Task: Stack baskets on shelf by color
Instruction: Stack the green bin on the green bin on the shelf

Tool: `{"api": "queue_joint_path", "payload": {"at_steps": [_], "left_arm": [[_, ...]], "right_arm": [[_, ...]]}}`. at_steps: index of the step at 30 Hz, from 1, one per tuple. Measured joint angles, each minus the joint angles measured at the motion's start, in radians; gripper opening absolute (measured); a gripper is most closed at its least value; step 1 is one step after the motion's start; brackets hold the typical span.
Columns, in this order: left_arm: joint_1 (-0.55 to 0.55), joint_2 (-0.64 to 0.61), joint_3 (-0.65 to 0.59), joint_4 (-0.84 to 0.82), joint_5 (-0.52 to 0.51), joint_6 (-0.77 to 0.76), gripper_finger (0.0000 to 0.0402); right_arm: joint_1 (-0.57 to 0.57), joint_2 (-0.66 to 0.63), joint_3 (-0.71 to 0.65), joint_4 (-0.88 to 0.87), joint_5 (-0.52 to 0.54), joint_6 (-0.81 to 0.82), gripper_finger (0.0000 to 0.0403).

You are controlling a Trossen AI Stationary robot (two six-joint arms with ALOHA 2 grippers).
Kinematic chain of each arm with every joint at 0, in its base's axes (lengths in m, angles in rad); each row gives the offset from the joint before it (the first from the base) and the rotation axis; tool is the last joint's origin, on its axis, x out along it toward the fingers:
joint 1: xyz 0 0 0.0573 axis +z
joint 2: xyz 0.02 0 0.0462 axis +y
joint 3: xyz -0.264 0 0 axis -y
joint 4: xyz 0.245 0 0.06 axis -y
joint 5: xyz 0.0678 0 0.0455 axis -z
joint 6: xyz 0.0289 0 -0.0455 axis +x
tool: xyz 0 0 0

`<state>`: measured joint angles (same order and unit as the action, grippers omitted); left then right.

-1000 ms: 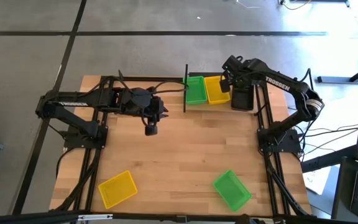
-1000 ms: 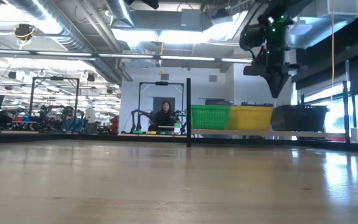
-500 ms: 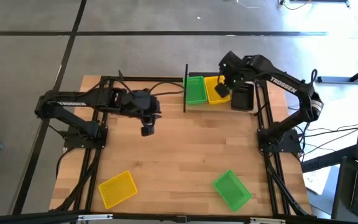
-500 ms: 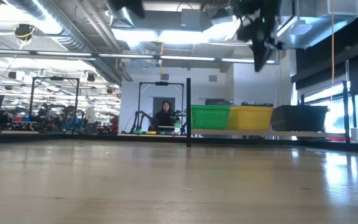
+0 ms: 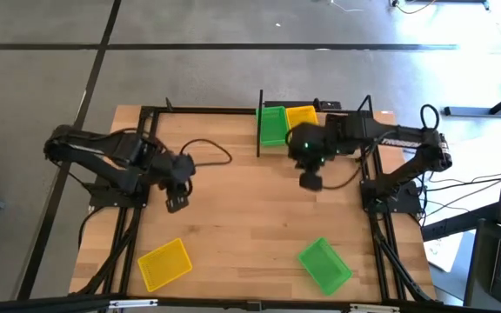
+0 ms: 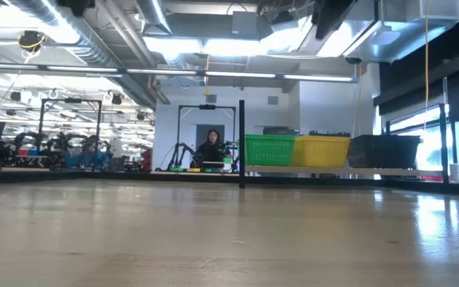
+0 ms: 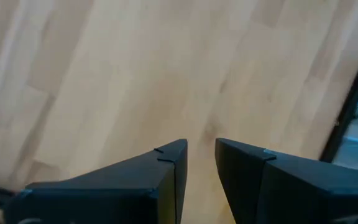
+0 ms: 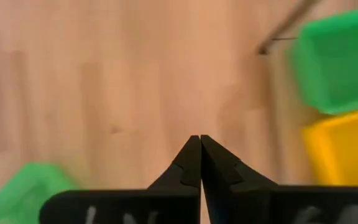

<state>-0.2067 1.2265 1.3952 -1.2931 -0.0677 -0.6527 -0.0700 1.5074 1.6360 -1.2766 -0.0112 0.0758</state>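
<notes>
On the left, the left gripper [image 5: 175,203] hangs a little open and empty above the tabletop [image 5: 242,217], so it should descend straight over the loose yellow basket [image 5: 164,263] nearby. The right gripper [image 5: 310,181], closed and empty, should open before reaching the loose green basket [image 5: 324,265], well apart from the shelf [image 5: 320,107] holding the other stacks.

Green [image 5: 272,125], yellow [image 5: 301,116] baskets on shelf [image 6: 333,171]; two loose.

The left arm is reaching over the left half of the table [image 5: 233,217], its left gripper [image 5: 176,203] hanging above the boards with a narrow gap between the fingers [image 7: 166,163], holding nothing. The right arm is stretching inward from the table's right edge, its right gripper [image 5: 310,182] hanging fully closed and empty.
</notes>
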Motion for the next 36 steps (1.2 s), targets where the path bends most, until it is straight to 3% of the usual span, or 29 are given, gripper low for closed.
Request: {"api": "queue_joint_path", "payload": {"at_steps": [5, 11, 18, 26, 36], "left_arm": [[-0.122, -0.001, 0.001, -0.009, -0.004, -0.094, 0.0074], [-0.231, -0.001, 0.001, 0.003, -0.127, -0.104, 0.0074], [-0.286, -0.001, 0.001, 0.003, -0.17, -0.079, 0.0074], [-0.298, -0.001, 0.001, 0.013, -0.206, -0.053, 0.0074], [-0.298, 0.0, 0.001, 0.053, -0.206, -0.137, 0.0074]], "right_arm": [[0.132, 0.0, 0.0, 0.01, -0.081, 0.137, 0.0], [0.311, 0.002, -0.033, 0.013, -0.154, 0.324, 0.0], [0.489, 0.002, -0.123, 0.068, -0.177, 0.348, 0.0], [0.518, 0.002, -0.236, 0.109, -0.188, 0.425, 0.0009], [0.518, 0.003, -0.36, 0.162, -0.202, 0.198, 0.0062]]}}
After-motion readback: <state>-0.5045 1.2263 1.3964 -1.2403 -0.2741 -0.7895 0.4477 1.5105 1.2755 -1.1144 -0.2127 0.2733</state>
